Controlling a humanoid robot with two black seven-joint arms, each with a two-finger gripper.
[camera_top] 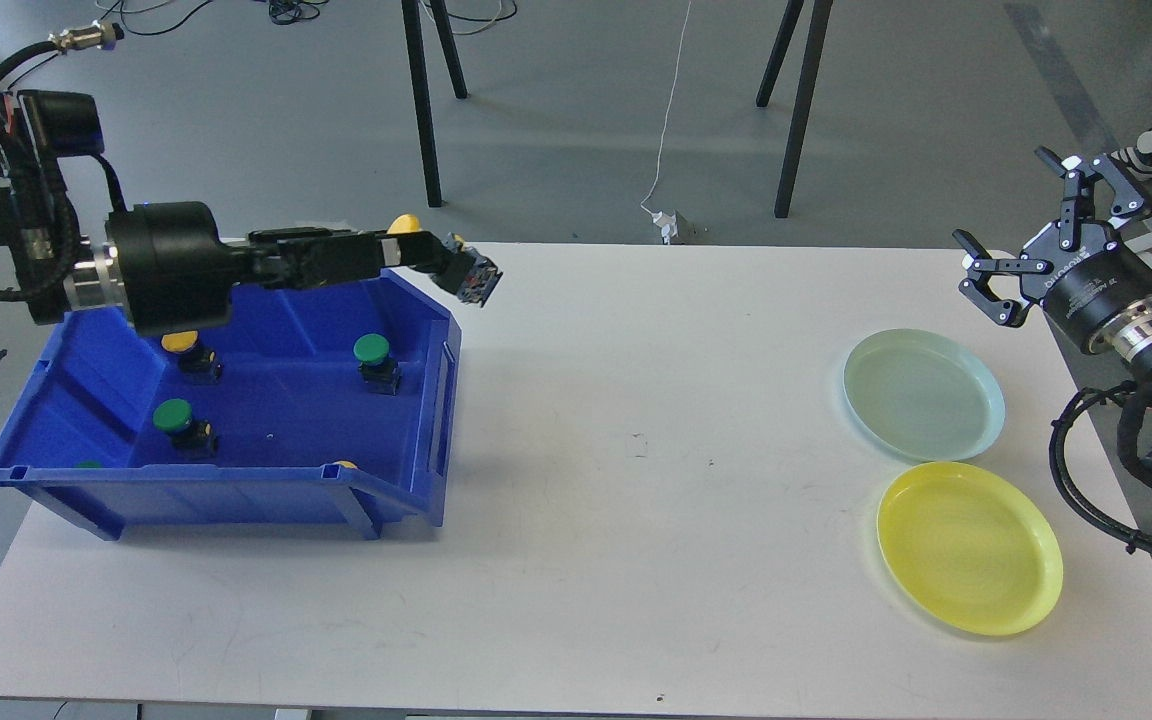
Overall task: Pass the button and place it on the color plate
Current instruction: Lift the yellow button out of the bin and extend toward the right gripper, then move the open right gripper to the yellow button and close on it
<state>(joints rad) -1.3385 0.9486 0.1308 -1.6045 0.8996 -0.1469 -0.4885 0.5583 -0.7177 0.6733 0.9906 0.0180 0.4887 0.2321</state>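
Note:
My left gripper point(414, 250) is shut on a yellow-capped button point(446, 256) with a dark body, held in the air above the far right corner of the blue bin point(406, 490). Inside the bin stand two green buttons point(372, 352) point(174, 418) and a yellow one point(182, 345); another yellow cap point(341, 465) and a green cap point(88, 465) peek over the front wall. My right gripper point(1041, 215) is open and empty at the table's far right edge, above the pale green plate point(922, 393). The yellow plate point(969, 546) lies nearer, front right.
The white table point(636, 500) spans the view between the bin and the plates. Dark stand legs point(423, 110) and a white cable point(664, 130) are on the floor behind the table. My right arm's cables point(1101, 480) hang beside the plates.

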